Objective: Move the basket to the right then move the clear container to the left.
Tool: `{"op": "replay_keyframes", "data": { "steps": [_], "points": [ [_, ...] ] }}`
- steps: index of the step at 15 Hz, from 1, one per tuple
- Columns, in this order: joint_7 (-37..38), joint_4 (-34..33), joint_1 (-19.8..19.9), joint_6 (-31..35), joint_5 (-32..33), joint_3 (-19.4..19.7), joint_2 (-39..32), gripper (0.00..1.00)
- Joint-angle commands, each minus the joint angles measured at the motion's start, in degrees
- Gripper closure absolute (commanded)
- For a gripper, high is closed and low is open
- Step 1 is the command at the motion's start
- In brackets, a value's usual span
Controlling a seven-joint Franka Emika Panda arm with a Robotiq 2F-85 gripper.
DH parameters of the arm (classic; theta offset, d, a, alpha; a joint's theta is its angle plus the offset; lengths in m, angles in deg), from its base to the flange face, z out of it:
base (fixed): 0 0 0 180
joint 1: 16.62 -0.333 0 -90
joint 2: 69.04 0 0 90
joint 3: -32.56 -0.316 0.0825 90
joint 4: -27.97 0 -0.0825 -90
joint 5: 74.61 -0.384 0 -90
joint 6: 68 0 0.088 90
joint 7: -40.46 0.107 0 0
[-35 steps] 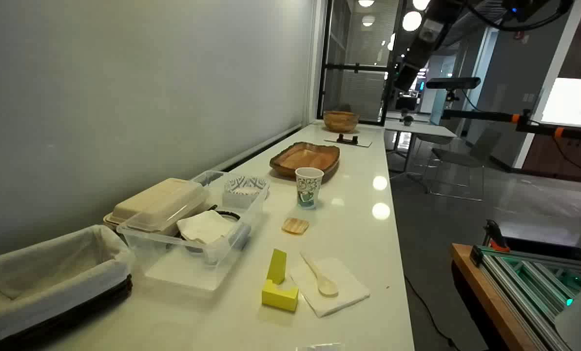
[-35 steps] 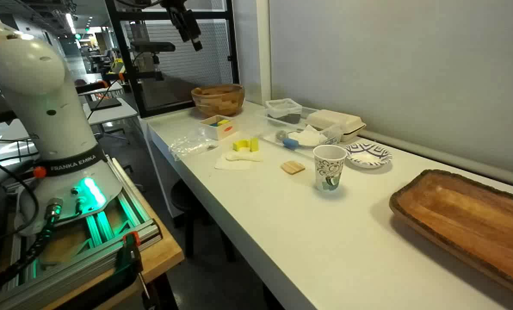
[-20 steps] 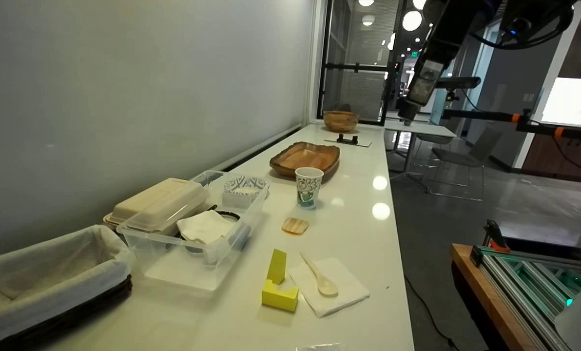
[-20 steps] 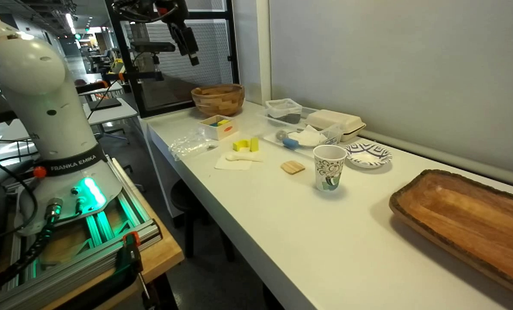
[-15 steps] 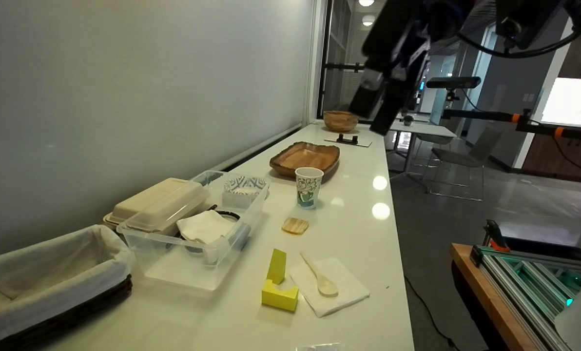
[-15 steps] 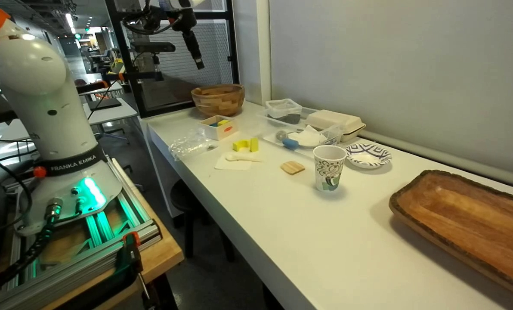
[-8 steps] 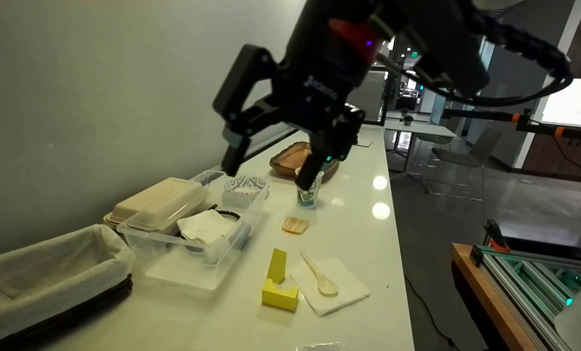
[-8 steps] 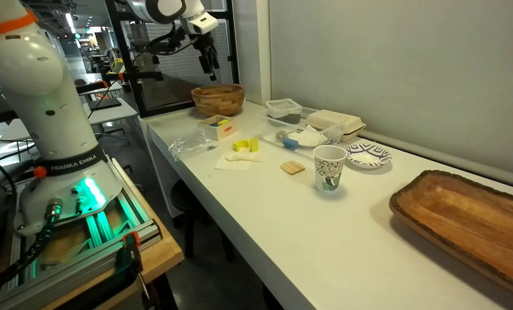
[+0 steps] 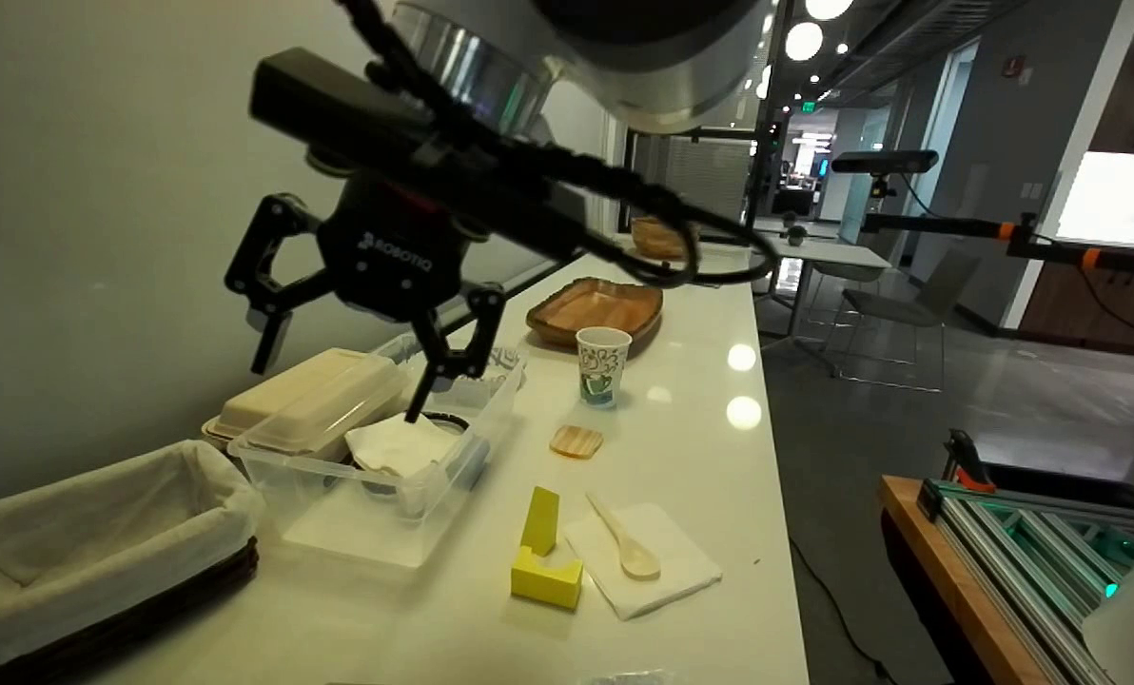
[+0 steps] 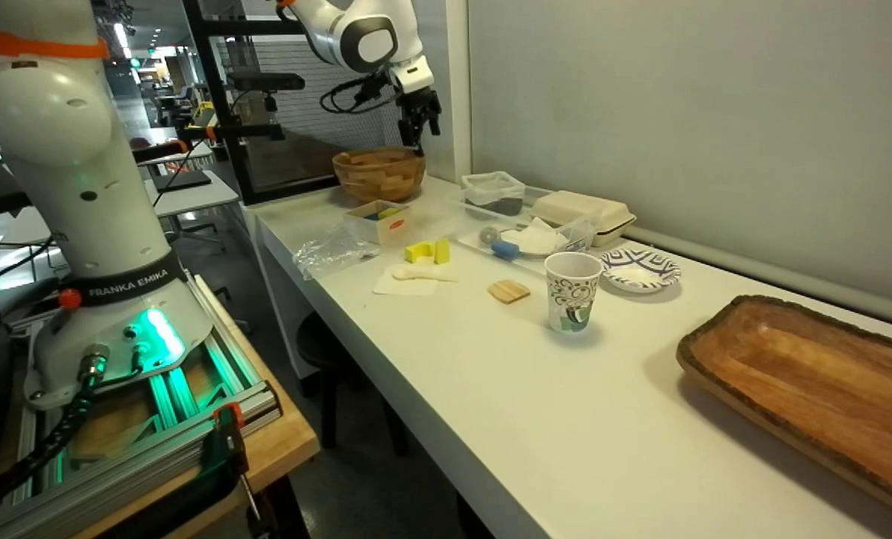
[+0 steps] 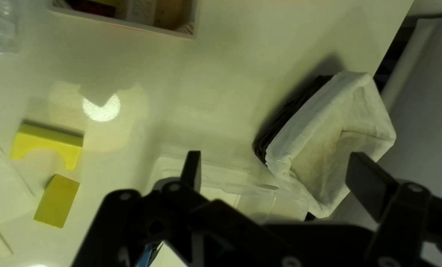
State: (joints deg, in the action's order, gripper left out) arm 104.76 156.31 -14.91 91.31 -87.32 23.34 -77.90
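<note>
1. As the arm arches over a white counter, the gripper hangs in mid-air with its fingers spread wide; in an exterior view one fingertip shows against the wall, the other in front of a white cloth in the container.
2. The basket, dark with a white lining folded over its rim, stands upright at the edge of an exterior view, partly cut off; the wrist view shows it by the wall, beyond the parted fingers.
3. The container, see-through and low-walled, sits just beside the basket; whether the two touch is hard to tell, since they overlap in all three views.
4. Along the wall, next to the container, rests a beige box; a patterned plate lies near both.
5. Farther from the basket stands a paper cup, with a long wooden tray past it; a striped piece of wood lies between the cup and two yellow blocks.
6. The blocks, one with a curved notch, sit just apart in the wrist view; near them a wooden spoon lies on a napkin.
7. A wooden bowl, a small box of coloured pieces and a plastic bag share the far end in an exterior view.
</note>
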Motion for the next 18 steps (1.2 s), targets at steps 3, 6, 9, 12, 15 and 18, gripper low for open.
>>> {"op": "replay_keyframes", "data": {
  "steps": [3, 6, 9, 12, 15, 18],
  "points": [
    [0.9, -4.4, -4.0, -0.1, -1.6, 4.7, -4.9, 0.0],
    [0.8, -3.9, -4.1, -0.1, -1.5, 4.8, -4.0, 0.0],
    [0.9, -3.8, -4.2, -0.1, -1.4, 4.8, -3.6, 0.0],
    [1.3, -5.4, -4.4, 0.3, -4.0, 3.8, -5.3, 0.0],
    [3.8, -7.1, -6.2, -0.4, -5.5, 3.7, -7.2, 0.0],
    [7.6, -10.0, -8.2, 0.2, -7.1, 4.1, -10.3, 0.0]
  ]
}}
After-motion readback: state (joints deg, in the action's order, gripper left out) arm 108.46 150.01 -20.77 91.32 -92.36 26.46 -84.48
